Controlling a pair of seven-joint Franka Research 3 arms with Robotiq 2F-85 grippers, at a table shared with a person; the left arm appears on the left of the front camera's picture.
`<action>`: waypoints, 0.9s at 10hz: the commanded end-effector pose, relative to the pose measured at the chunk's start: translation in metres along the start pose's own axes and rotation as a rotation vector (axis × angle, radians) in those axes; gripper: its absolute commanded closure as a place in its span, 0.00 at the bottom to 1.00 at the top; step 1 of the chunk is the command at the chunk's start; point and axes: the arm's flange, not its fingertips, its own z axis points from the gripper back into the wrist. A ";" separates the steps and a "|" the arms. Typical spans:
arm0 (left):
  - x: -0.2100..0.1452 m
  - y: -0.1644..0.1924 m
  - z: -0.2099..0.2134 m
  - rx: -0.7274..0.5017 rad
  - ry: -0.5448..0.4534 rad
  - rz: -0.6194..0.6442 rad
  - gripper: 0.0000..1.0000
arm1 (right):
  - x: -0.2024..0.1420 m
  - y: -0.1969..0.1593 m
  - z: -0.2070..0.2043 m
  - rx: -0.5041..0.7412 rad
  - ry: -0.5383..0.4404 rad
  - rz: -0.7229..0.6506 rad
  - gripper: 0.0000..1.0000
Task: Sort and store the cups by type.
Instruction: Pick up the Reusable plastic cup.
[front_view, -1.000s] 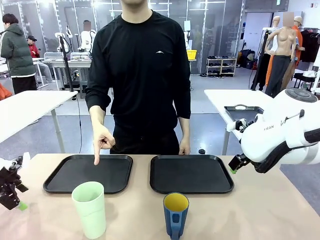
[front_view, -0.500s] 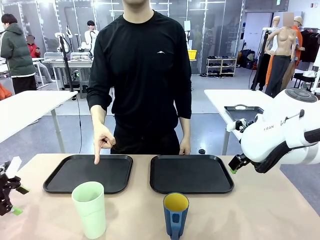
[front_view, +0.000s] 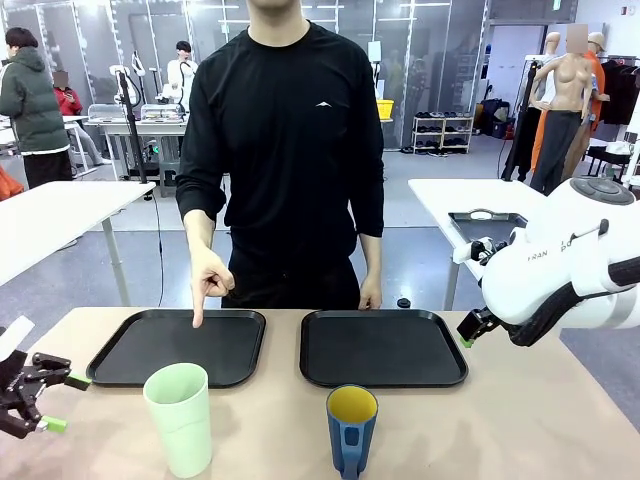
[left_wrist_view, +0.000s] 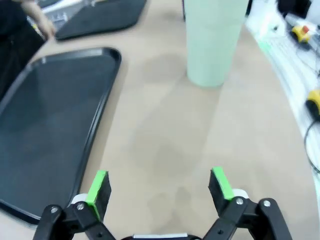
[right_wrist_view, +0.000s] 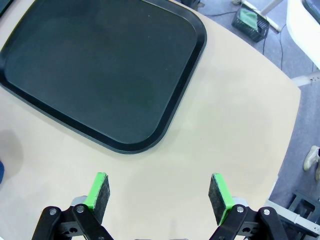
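Mint tumbler (front_view: 180, 420), perhaps plastic; blue mug (front_view: 351, 432)

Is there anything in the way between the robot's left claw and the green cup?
No, nothing visible. The left gripper is open and faces roughly toward the green cup, with bare table between them. The black tray lies off to one side.

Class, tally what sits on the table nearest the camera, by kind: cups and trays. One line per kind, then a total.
Cups: 2, the mint-green tumbler and the dark blue mug
Trays: 2, the left black tray and the right black tray
Total: 4
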 end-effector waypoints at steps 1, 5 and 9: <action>-0.024 0.017 0.002 -0.011 -0.186 0.088 0.00 | 0.000 -0.001 0.000 0.005 -0.003 -0.008 0.00; -0.009 0.017 0.002 -0.062 -0.389 0.097 0.00 | 0.000 -0.001 0.000 0.005 -0.003 -0.008 0.00; 0.008 0.016 -0.003 -0.155 -0.440 0.032 0.00 | 0.000 -0.001 0.000 0.005 -0.003 -0.008 0.00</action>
